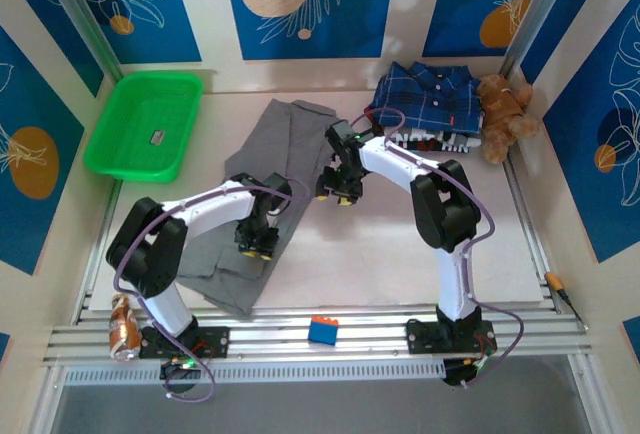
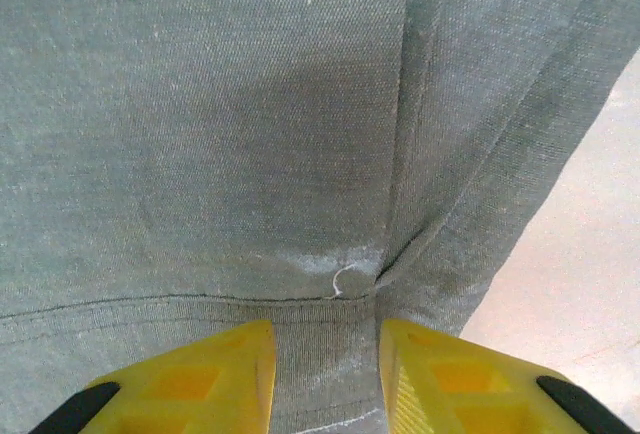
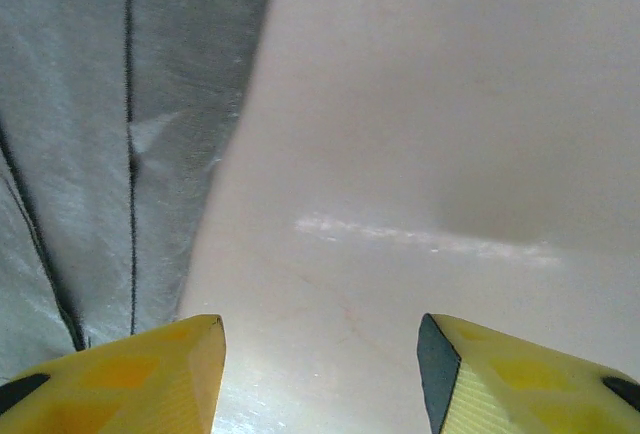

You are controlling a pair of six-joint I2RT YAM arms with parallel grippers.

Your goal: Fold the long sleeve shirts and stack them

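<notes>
The plain mid-grey long-sleeved cloth shirt is lying spread on the white table. The left claw is hovering released over one of its seams. The right claw, also released, is hanging just beside its right edge. The navy white-checked plaid shirt is sitting folded beyond that edge.

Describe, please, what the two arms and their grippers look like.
Both arms are white with black joints, each trailed by a purple cable. The left gripper and right gripper have chunky yellow wedge-shaped fingers with black patches at their outer edges.
</notes>
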